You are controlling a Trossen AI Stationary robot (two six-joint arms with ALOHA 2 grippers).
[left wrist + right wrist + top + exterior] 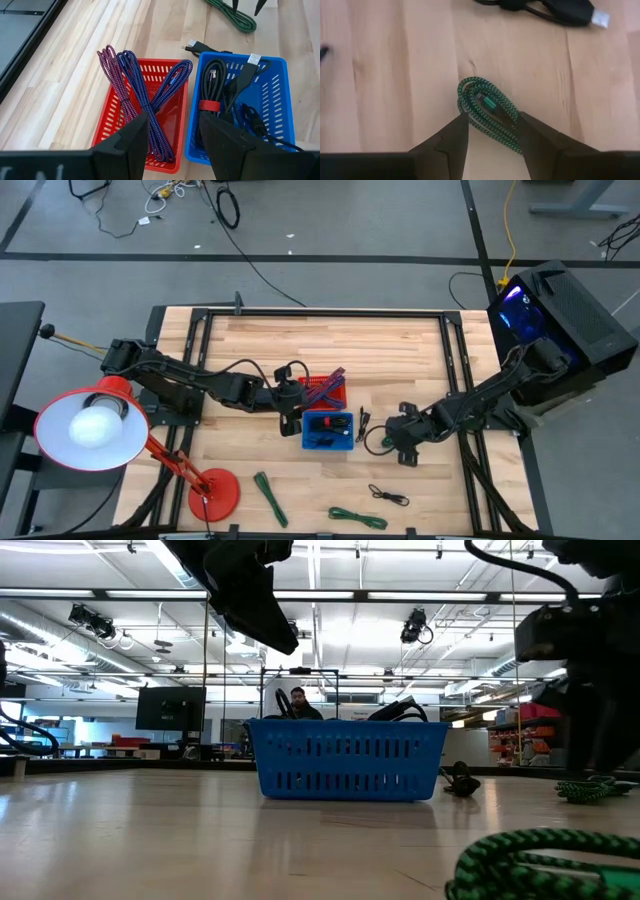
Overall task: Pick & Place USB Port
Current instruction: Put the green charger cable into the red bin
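A green braided cable coil (487,110) lies on the wooden table. My right gripper (492,145) is open just above it, one finger on each side of the coil's near end. The coil also shows in the left wrist view (235,17). My left gripper (172,145) is open and empty, hovering at the left side of the two baskets (290,418). The red basket (107,125) holds purple and red braided cables (145,85). The blue basket (277,100) holds black cables (220,85) with a red tie and a USB plug.
A loose black cable with a USB plug (560,12) lies between the blue basket and my right gripper. Two more green cables (270,498) (357,517) and a small black cable (388,496) lie near the front edge. A red desk lamp (100,425) stands at the front left.
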